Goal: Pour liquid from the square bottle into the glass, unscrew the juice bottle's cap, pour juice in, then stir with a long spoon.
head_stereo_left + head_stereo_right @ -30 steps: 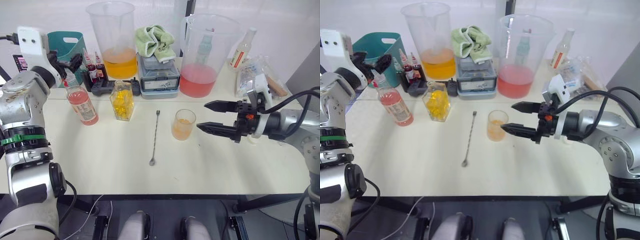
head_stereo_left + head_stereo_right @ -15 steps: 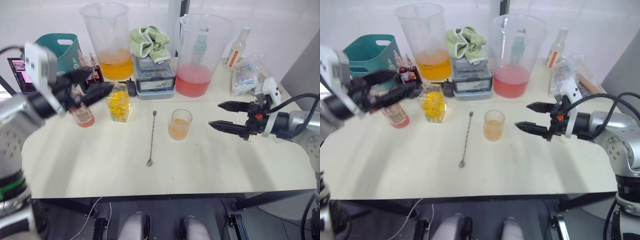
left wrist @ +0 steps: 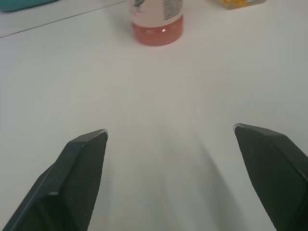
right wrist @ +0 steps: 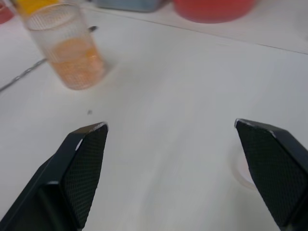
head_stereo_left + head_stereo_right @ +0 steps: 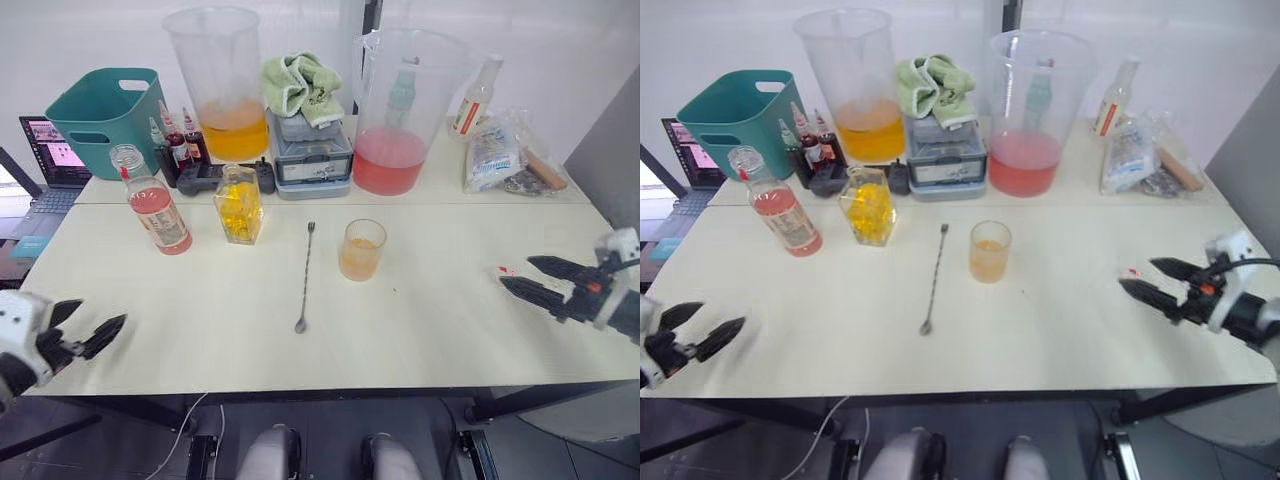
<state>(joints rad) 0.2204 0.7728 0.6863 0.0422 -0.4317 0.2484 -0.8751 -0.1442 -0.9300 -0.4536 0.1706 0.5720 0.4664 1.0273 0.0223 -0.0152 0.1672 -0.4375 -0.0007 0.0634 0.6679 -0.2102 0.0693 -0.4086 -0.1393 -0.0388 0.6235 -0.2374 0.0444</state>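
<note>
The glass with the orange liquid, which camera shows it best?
The right wrist view: the glass sits close and large, its ribbed wall and orange liquid plain. Both eye views show it whole but small, mid-table beside the long spoon.

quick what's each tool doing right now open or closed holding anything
Left tool: open, holding nothing.
Right tool: open, holding nothing.

The square bottle (image 5: 240, 203) is clear with bright yellow-orange contents. The juice bottle (image 5: 155, 204) holds pink-red liquid under a white and red label. The glass (image 5: 361, 250) is clear, finely ribbed, with pale orange liquid low inside. The long spoon (image 5: 305, 279) is silver. The table (image 5: 430, 330) is cream. Far left, the bin (image 5: 100, 112) is teal; the cloth (image 5: 302, 81) is light green.
</note>
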